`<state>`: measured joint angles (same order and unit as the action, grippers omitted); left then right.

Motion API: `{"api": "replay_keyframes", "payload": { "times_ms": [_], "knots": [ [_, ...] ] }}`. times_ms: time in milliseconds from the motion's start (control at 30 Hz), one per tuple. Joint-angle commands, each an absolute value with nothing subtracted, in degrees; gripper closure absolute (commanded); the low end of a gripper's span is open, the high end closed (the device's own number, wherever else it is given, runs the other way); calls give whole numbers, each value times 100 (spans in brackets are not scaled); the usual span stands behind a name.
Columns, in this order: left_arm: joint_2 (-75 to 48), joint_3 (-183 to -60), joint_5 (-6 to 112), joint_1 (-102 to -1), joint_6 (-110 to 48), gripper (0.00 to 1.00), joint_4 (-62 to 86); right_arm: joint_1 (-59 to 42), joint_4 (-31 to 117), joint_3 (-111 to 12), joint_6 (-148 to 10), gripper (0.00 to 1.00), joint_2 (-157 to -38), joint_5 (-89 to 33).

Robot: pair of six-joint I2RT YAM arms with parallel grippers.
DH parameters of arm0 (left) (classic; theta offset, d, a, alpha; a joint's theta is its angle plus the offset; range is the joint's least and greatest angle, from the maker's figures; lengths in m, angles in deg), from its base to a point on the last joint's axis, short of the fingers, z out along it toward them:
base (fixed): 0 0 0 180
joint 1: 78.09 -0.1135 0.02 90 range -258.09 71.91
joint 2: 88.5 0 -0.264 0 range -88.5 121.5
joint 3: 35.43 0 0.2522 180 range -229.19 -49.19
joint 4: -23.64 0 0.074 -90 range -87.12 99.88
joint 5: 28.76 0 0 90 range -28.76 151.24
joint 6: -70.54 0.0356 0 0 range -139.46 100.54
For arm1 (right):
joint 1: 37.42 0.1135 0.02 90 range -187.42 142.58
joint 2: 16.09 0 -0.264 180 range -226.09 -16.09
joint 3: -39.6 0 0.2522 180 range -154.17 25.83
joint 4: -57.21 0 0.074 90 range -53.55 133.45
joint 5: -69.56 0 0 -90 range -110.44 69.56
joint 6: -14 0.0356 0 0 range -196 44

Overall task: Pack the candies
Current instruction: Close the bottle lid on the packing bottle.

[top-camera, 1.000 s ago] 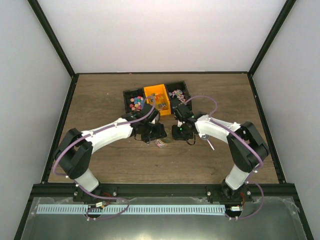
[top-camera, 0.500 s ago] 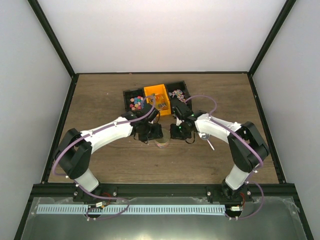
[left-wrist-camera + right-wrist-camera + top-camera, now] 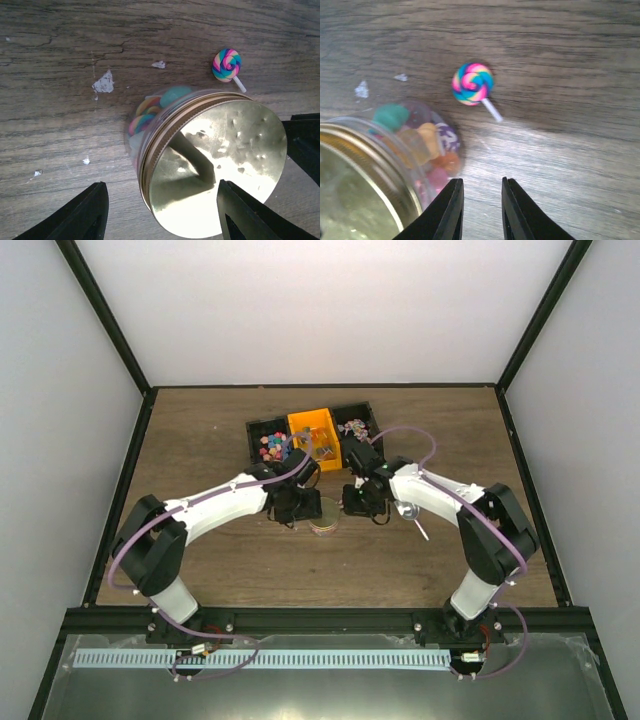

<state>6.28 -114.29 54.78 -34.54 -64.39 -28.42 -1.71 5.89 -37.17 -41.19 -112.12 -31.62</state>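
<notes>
A clear jar stands upright on the wood with a gold lid (image 3: 215, 165) on it and candies (image 3: 150, 112) packed inside. In the top view the jar (image 3: 323, 517) sits between both grippers. My left gripper (image 3: 165, 215) is open and hovers over the lid's near edge, its fingers apart from the jar. My right gripper (image 3: 482, 210) stands just right of the jar (image 3: 380, 165), its jaws a narrow gap apart with only bare wood between them. A loose swirl lollipop (image 3: 473, 83) lies on the table beyond the jar, also seen as the lollipop (image 3: 226, 65) in the left wrist view.
A black tray (image 3: 252, 427) at the back holds an orange bin (image 3: 313, 430) and compartments of loose candies (image 3: 272, 445). A small white-handled thing (image 3: 418, 525) lies right of my right gripper. Black frame posts edge the table.
My left gripper has drawn back slightly to the left, uncovering more of the jar in the top view. My right gripper has stayed about where it was and its jaws have parted a little.
</notes>
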Motion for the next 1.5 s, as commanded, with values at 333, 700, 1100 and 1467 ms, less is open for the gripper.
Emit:
{"api": "replay_keyframes", "payload": {
  "times_ms": [333, 700, 1100, 1467],
  "knots": [
    [424, -10953, 5297, -3626, -6638, 39, -2508, -105, 81, -4383, -3834, 76, -10462, -2598],
    [3, -11096, 5548, -3663, -6726, 39, -2632, 360, 391, -4813, -3951, 76, -11000, -3326],
    [462, -10817, 5535, -3700, -6690, 39, -2607, 416, 454, -4691, -3935, 76, -10964, -3305],
    [-106, -10979, 5700, -3711, -6701, 39, -2496, 416, 435, -4646, -3912, 76, -10573, -2892]
  ]
}}
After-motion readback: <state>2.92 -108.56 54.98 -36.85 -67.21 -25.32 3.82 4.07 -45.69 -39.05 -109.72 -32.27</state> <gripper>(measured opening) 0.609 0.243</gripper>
